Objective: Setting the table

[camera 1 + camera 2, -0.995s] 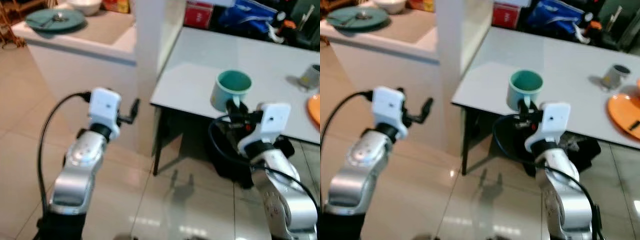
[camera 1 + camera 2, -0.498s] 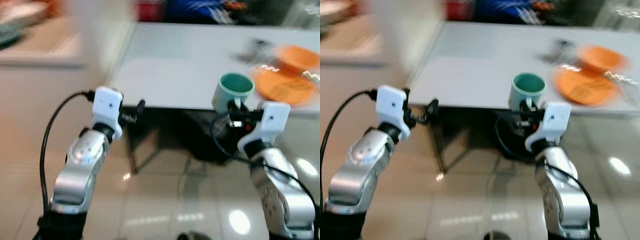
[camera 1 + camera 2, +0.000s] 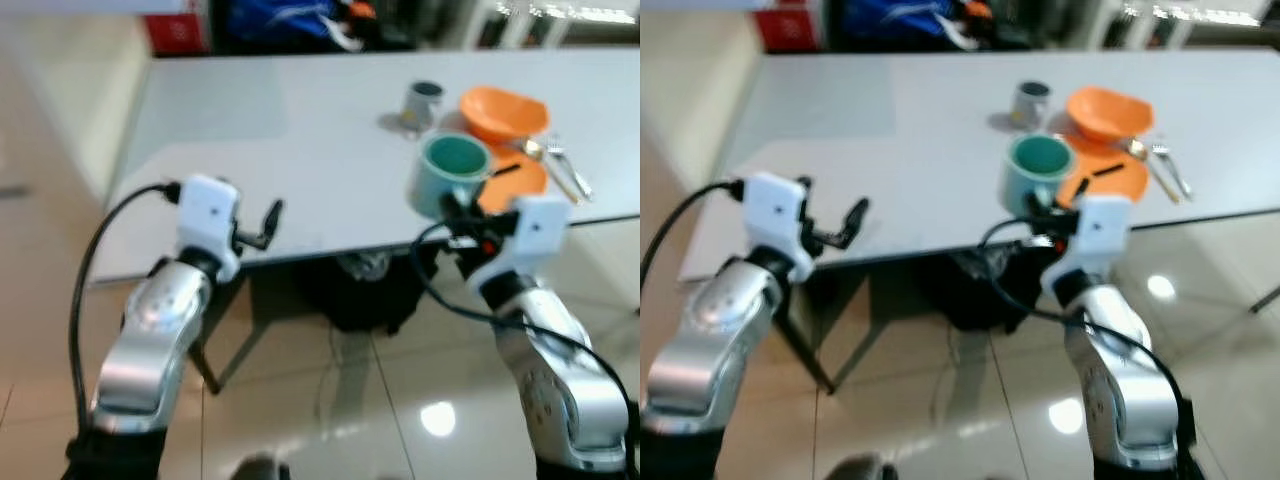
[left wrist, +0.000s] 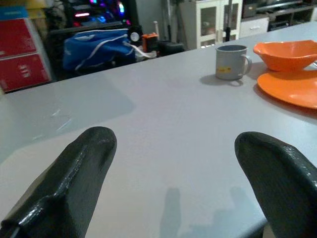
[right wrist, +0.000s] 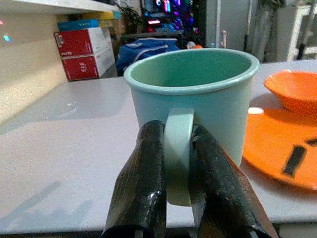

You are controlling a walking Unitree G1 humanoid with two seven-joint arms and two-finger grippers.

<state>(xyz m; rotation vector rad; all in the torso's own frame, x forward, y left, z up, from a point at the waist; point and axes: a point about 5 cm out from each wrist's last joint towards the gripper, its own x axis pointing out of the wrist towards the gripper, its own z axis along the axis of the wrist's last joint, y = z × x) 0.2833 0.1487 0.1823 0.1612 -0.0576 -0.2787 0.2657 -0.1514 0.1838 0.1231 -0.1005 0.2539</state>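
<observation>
Right now the right gripper (image 5: 171,198) is pinched on the handle of a green mug (image 5: 195,99), one black finger (image 5: 141,183) pressed to each side of the loop — the mug is carried upright, mouth up, at the near edge of the white table (image 3: 250,130) and apparently not yet set down. Just beyond it on the table an orange plate (image 3: 1110,178) is laid, with a dark utensil (image 3: 1102,172) across it, an orange bowl (image 3: 1108,112) behind, a grey cup (image 3: 1030,102) beside the bowl, and cutlery (image 3: 1160,160) next to the plate.

The left gripper (image 4: 176,168) is held spread apart with nothing between its fingers, poised over the near part of the table well to the left of the place setting.

The step in hand is judged to be the placing of the mug by the plate. It would be done well if the mug were kept level, carried fully over the tabletop before being lowered, and set on bare surface near the plate — not on its rim. The pinch on the handle should be let go only once the base is seen to rest flat.
</observation>
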